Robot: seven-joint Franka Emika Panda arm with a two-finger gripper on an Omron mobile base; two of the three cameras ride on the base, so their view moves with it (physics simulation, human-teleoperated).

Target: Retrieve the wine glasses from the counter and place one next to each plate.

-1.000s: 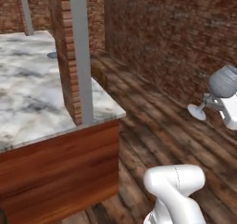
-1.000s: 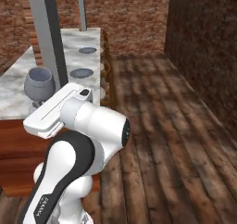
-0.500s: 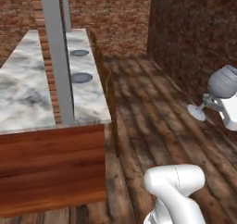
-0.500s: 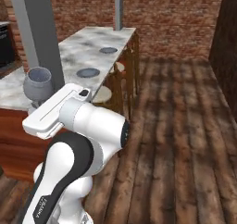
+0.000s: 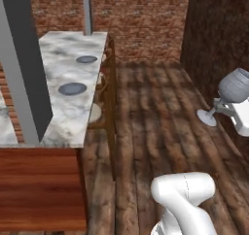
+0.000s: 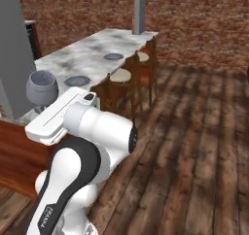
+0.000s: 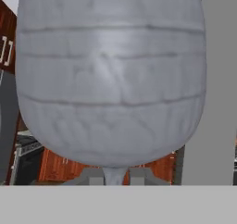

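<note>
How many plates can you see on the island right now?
2. The near plate lies on the marble island toward the robot; the far plate lies beyond it, toward the brick wall. The grey pillar could hide others.

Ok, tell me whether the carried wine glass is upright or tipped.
Tipped. The wine glass leans, its foot out to the side, stem in the shut gripper.

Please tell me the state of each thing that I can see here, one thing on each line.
wine glass: held by its stem, lifted off any surface, tilted.
gripper: shut on the glass stem.
near plate: lying flat on the marble island, no glass beside it.
far plate: lying flat, no glass beside it.
</note>
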